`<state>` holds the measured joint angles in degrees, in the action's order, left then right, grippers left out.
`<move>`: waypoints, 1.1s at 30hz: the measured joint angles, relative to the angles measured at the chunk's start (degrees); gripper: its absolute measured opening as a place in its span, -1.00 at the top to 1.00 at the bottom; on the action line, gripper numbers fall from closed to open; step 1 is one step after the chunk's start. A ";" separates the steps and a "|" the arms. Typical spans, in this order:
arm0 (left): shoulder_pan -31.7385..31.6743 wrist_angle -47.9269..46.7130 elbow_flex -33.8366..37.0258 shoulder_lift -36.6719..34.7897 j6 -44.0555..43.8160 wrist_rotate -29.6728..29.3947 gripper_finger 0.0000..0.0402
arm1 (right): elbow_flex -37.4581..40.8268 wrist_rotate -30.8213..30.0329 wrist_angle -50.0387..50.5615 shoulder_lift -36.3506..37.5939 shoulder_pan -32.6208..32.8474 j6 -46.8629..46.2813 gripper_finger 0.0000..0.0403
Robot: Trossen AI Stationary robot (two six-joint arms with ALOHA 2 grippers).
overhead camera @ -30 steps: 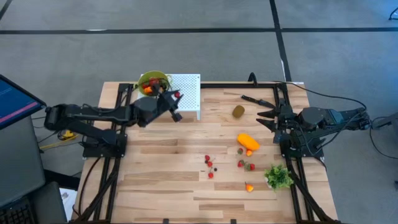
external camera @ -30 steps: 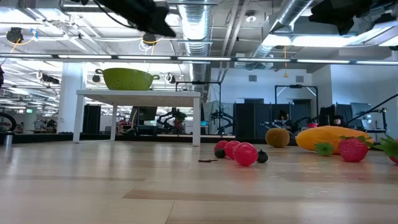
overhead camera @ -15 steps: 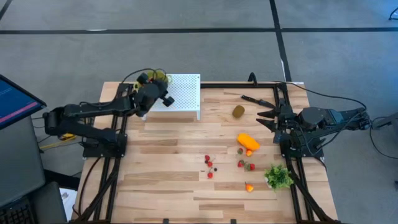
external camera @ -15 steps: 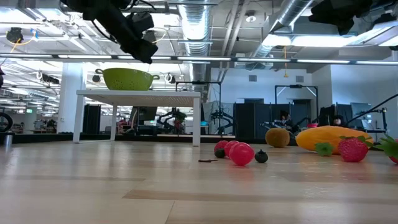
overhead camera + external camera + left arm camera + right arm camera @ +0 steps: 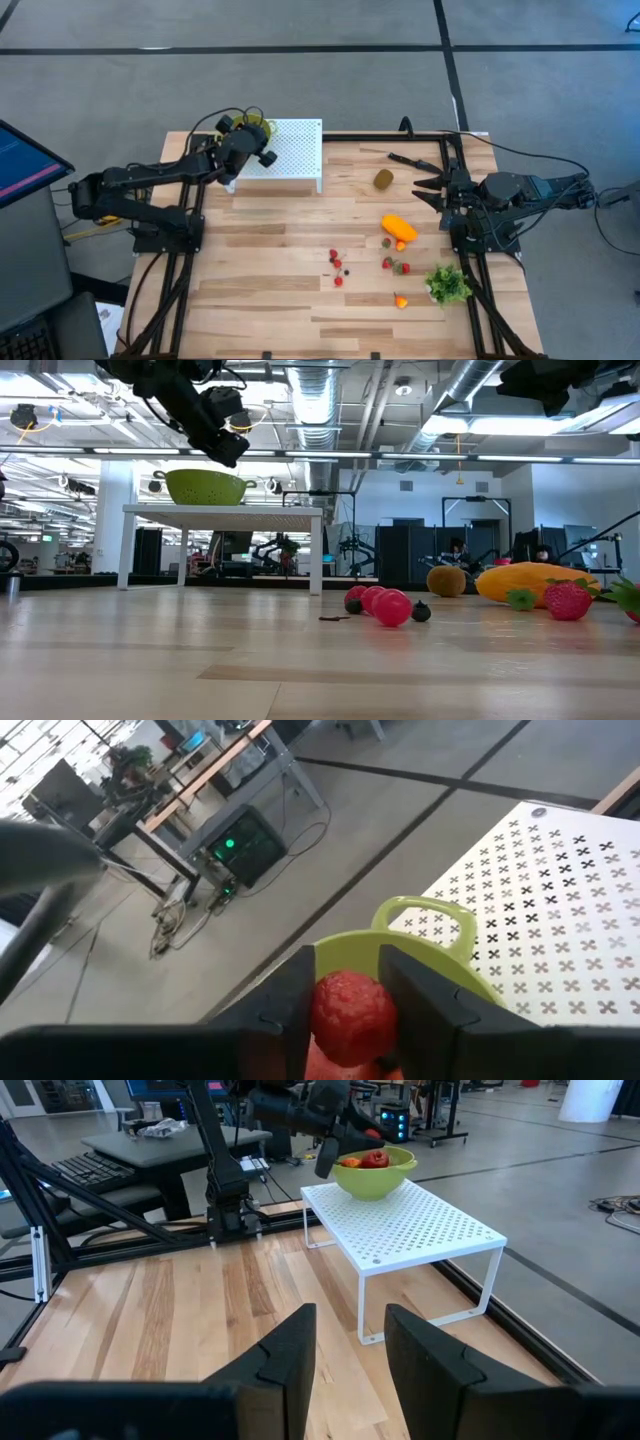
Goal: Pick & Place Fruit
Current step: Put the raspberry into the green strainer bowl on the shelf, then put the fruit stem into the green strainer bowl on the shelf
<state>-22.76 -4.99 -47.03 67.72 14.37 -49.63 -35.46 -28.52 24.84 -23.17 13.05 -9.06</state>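
The left end effector [image 5: 343, 962] is clenched on a red strawberry [image 5: 347, 1015], which sits between its two dark fingers [image 5: 290, 1005] and touches both. It hangs over a green colander [image 5: 425, 910], and the strawberry is above the colander's rim rather than down inside it. In the right wrist view the colander [image 5: 372, 1178] already carries red and orange pieces. The colander stands on a white perforated rack [image 5: 295, 150] at the back edge of the wooden surface [image 5: 270, 260], toward its left side.

Out past the rack, in the middle of the surface, lies a small cluster of red and dark berries [image 5: 338, 265]. Further right are a few more red berries [image 5: 397, 265], with the elongated orange fruit [image 5: 398, 227] just behind them and a small orange piece [image 5: 400, 300] near the front. A green leafy bunch [image 5: 448, 284] lies beside that piece at the right edge. The brownish kiwi [image 5: 384, 179] rests alone nearer the back, with a black knife [image 5: 412, 160] just beyond it.

The right end effector [image 5: 420, 188] waits at the right side of the surface, beside the kiwi and knife, its fingers parted and empty.
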 joint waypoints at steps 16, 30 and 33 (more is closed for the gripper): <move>4.97 0.02 -0.01 0.00 -3.13 0.32 -0.10 | 0.00 -0.02 0.00 0.01 -0.01 0.00 0.42; 26.80 0.43 -0.11 3.76 -13.40 31.12 0.04 | 0.00 -0.02 0.00 0.02 0.00 0.00 0.42; 31.37 0.50 -0.11 8.37 -13.40 31.57 0.06 | 0.00 -0.01 0.00 0.02 0.00 0.00 0.42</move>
<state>8.61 -4.49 -47.13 76.10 0.97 -18.06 -35.46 -28.52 24.84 -23.16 13.06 -9.06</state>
